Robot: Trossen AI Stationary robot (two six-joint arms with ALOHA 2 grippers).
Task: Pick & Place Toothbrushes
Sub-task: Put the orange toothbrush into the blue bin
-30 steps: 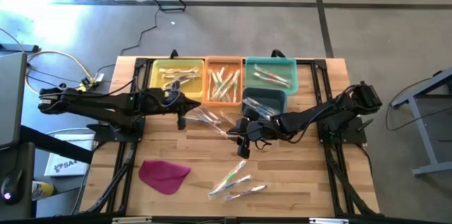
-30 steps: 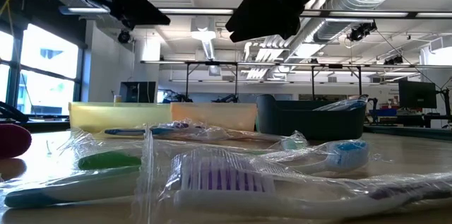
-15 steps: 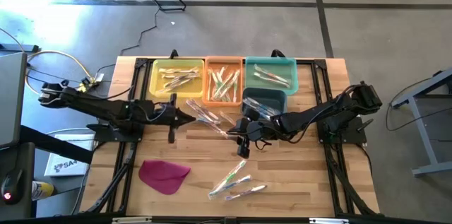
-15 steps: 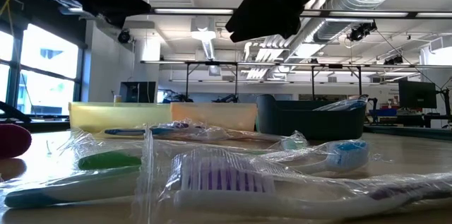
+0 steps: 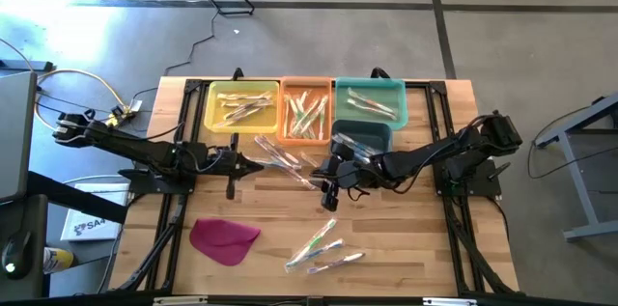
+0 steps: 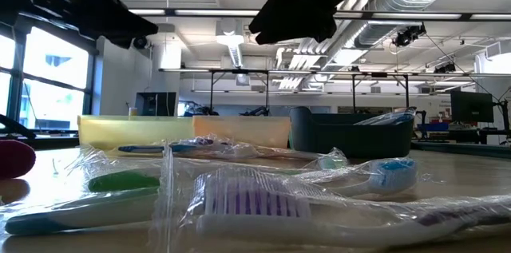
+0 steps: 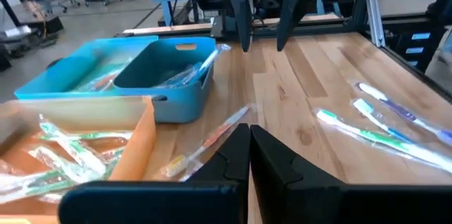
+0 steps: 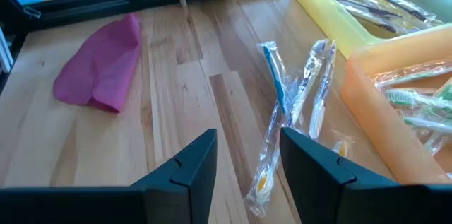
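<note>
- Currently, the left gripper (image 5: 232,164) sits left of centre in the high view, above bare wood; its fingers (image 7: 275,164) are pressed together with nothing between them.
- Right gripper (image 5: 329,187) sits at the centre of the high view, fingers (image 8: 194,164) spread apart and empty, above the table (image 5: 406,248).
- Toothbrushes (image 5: 285,161) in clear wrappers lie loose on the wood between the two grippers, just below the orange bin (image 5: 305,111) in the high view.
- A second loose group of toothbrushes lies at lower centre of the high view, well apart from both grippers; the low view shows these wrapped brushes across its lower half.
- Across the top of the table in the high view stand three bins side by side: yellow bin (image 5: 241,105) on the left, orange bin in the middle, teal bin (image 5: 369,101) on the right. Each holds wrapped toothbrushes.
- Dark blue bin (image 5: 361,138) stands just below the teal bin, with a wrapped brush leaning over its rim.
- Magenta cloth (image 5: 224,238) lies flat at lower left of the high view, clear of both arms.
</note>
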